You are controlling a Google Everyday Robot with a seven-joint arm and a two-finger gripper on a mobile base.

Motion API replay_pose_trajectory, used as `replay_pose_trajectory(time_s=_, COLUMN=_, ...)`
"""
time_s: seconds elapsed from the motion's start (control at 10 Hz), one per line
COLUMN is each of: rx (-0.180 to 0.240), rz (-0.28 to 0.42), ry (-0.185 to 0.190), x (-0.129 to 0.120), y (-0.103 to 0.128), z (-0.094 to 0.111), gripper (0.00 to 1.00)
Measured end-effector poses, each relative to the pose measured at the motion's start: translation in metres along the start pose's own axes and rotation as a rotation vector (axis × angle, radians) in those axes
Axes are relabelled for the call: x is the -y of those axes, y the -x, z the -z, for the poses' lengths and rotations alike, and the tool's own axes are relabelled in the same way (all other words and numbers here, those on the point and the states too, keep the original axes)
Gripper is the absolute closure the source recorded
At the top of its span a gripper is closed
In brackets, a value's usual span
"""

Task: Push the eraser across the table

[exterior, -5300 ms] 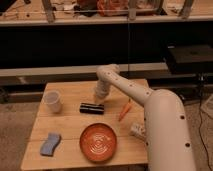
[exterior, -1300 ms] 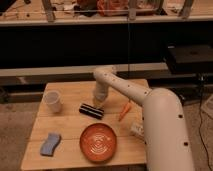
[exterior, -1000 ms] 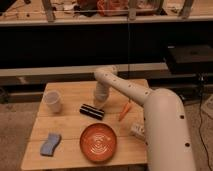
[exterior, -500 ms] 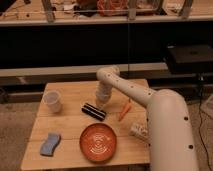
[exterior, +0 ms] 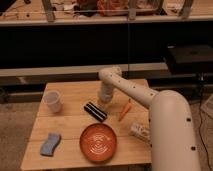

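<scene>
- Eraser (exterior: 95, 111) lying diagonal near mid-table, just behind the plate and just in front of the gripper; one only, black, bar-shaped, faintly glossy.
- Nearest the camera, toward the front edge: one orange plate (exterior: 100, 143) with pale swirls, one light-blue wavy sponge (exterior: 50, 143) at front left, one small patterned cylinder (exterior: 140, 131) on its side beside the arm's white casing.
- Judged light, stiff and likely to slide readily on bare wood; best met flat against a long side near its middle, since a push at one end would probably spin it rather than shift it.
- Further back: one orange carrot-like stick (exterior: 124, 111) right of the eraser, one white cup (exterior: 52, 100) upright at left, well apart.
- Gripper (exterior: 104, 99) lowered to the tabletop at the eraser's far end, close to touching; contact not clear, opening of the pincer impossible to tell, nothing visibly held.
- One table (exterior: 72, 89), light-brown slats; dark shelving behind.
</scene>
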Motion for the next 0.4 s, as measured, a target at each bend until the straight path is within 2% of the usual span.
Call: replay_pose_trajectory(time_s=0.4, rx=0.002, rz=0.010, ry=0.008, x=0.0010, y=0.0043, z=-0.0015, gripper=0.99)
